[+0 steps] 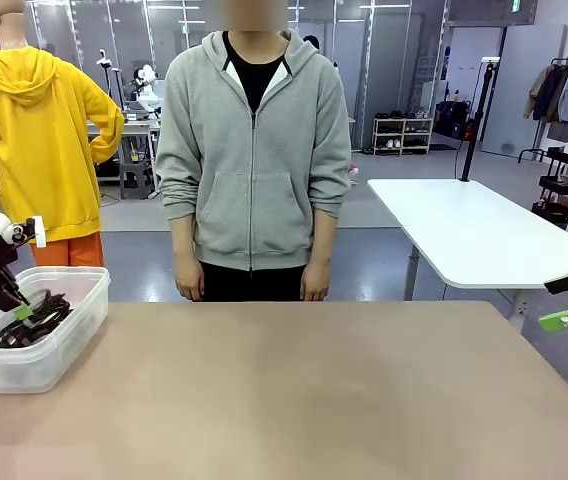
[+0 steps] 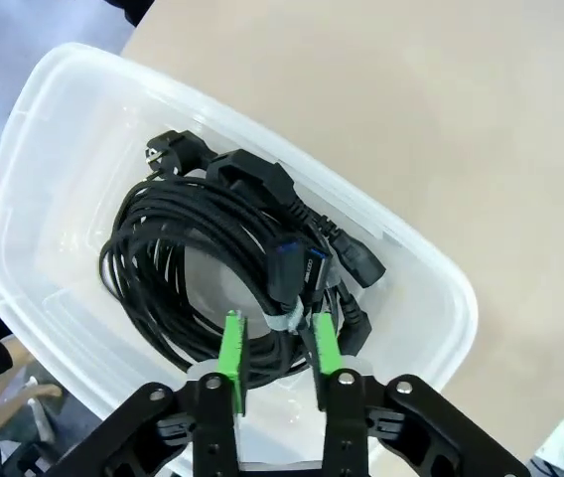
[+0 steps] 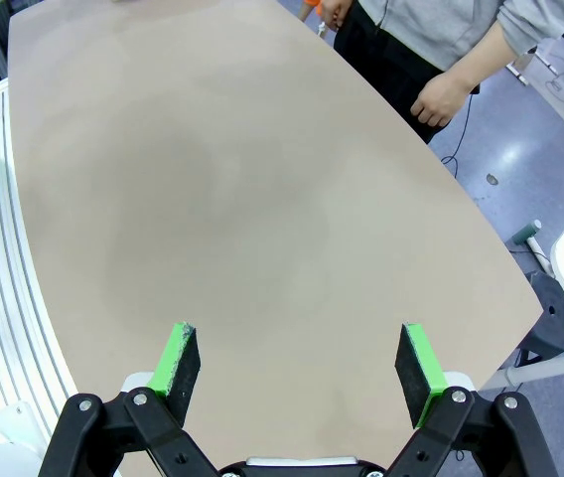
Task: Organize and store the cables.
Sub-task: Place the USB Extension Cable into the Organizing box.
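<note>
The left gripper (image 2: 276,350) hangs over the clear plastic bin (image 2: 431,288) at the table's (image 1: 314,400) left edge, its 2 green pads set on either side of the tied strands of the cables (image 2: 212,258), which lie coiled inside the bin; whether it grips them cannot be told. The right gripper (image 3: 300,366) hovers spread wide above bare tabletop. Beyond the far edge stands a person (image 1: 254,160), hands down.

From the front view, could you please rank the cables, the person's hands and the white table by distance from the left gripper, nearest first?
1. The cables: in the clear bin at the table's left edge, right under the left gripper.
2. The person's hands: at the far edge, middle.
3. The white table: beyond, far right.
</note>
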